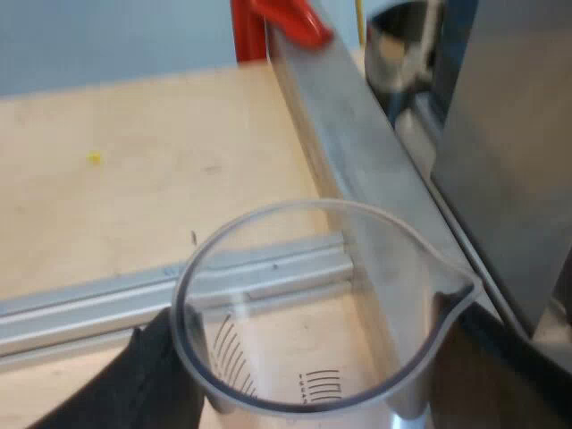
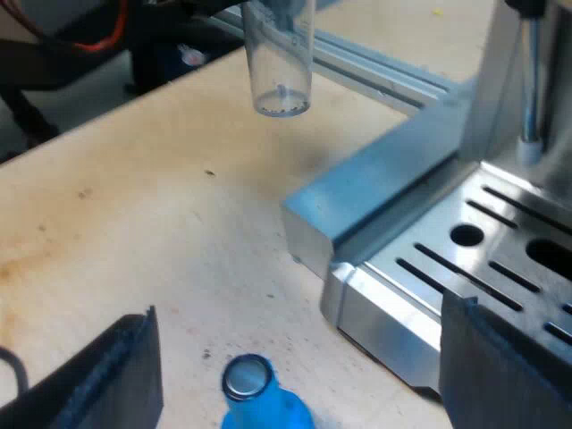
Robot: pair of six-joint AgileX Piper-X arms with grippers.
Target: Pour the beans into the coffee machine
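Black fingers (image 1: 147,389) of the left gripper (image 1: 317,371) are being pressed against opposite sides of the measuring glass (image 1: 313,268), which is being gripped upright between them. Its spout is being turned toward the espresso machine (image 1: 509,161). Printed measuring lines and the wooden table (image 1: 134,206) are being seen through the clear wall. A metal rail (image 1: 107,299) is being seen under the glass, lying on the table and running up to the machine's steel side, which is just beside the glass. Farther off, at the table's far edge, a red object is being shown.

On the other arm, the fingers (image 2: 116,375) of the right gripper (image 2: 304,371) are being held wide apart, with nothing gripped. A blue tamper (image 2: 259,398) is being seen between them on the table, touching neither finger, its round silver end being shown. The machine's slotted drip tray (image 2: 500,268) is being seen just beside one finger. The glass (image 2: 280,63) is being seen well apart from these fingers, near the rail beyond the tray's corner. Whether it is resting on the table or being held above it cannot be told.
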